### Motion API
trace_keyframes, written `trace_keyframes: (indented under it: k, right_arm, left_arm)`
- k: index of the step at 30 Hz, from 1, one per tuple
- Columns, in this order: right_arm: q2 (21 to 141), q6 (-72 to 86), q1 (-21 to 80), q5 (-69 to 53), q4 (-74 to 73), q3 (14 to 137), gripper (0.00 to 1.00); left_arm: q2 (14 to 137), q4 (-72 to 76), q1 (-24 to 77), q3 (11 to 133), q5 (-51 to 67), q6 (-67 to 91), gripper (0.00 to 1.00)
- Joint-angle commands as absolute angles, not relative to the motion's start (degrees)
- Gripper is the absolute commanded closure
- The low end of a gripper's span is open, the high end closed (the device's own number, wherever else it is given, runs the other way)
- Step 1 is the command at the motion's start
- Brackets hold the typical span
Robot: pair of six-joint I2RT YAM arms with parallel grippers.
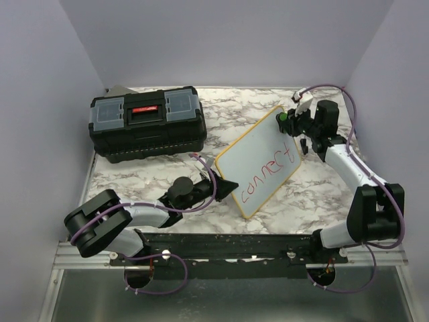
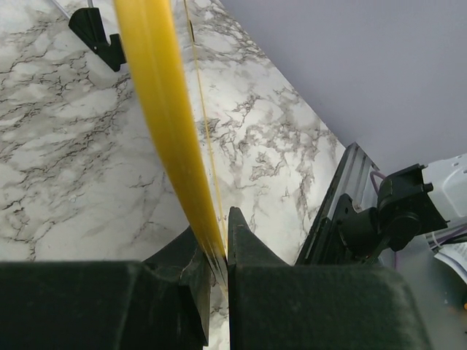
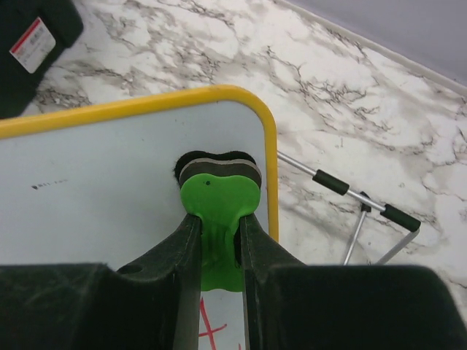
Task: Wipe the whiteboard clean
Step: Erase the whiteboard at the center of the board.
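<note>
The whiteboard [image 1: 258, 164] with its yellow frame stands tilted mid-table, and red writing [image 1: 268, 171] runs across its face. My left gripper [image 1: 224, 186] is shut on the board's lower left edge. The left wrist view shows the yellow frame [image 2: 157, 109] pinched between the left gripper's [image 2: 225, 248] jaws. My right gripper [image 1: 289, 125] is shut on a green eraser [image 1: 283, 117] at the board's top right corner. In the right wrist view the eraser [image 3: 219, 197] rests its dark felt on the white surface [image 3: 109, 182] near the rounded corner, held by the right gripper [image 3: 219, 237], with a red stroke [image 3: 208, 328] below.
A black toolbox [image 1: 147, 121] with a grey lid sits at the back left. A thin metal stand [image 3: 350, 193] with black sleeves lies on the marble right of the board. A black foot [image 2: 98, 33] of the board shows in the left wrist view. Purple walls enclose the table.
</note>
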State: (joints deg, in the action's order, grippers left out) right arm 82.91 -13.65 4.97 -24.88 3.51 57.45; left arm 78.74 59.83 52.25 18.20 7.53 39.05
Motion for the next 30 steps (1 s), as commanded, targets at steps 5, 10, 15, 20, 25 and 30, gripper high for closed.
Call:
trace_keyframes:
  k: [5,10,15,20,25,30]
  right_arm:
    - [80.82,-22.60,4.87,-37.04,-4.10,48.11,0.99]
    - [74.28,-24.22,8.21,-46.80,-4.10,44.10,0.99]
    - [69.84,-24.59,11.49,-56.69,-12.09,48.43,0.99]
    - [68.05,-13.03,11.46,-32.39,-2.86,48.43,0.99]
    - [75.61,-7.99,11.01,-7.88,-1.49,52.44,0.99]
    - [75.30,-9.09,12.95,-23.78,-3.35,52.49,0.99]
  left_arm:
    - [76.22,67.34,53.70,19.26,14.11,38.17,1.00]
    - [78.14,69.27,53.70,20.33,14.14,40.52,1.00]
    - [78.66,69.77,53.70,20.27,12.94,41.83,1.00]
    - [78.54,70.69,53.70,20.19,12.22,42.89,1.00]
    - [78.02,70.29,53.70,20.24,12.18,43.29,1.00]
    - [77.08,67.91,53.70,20.41,11.61,42.02,1.00]
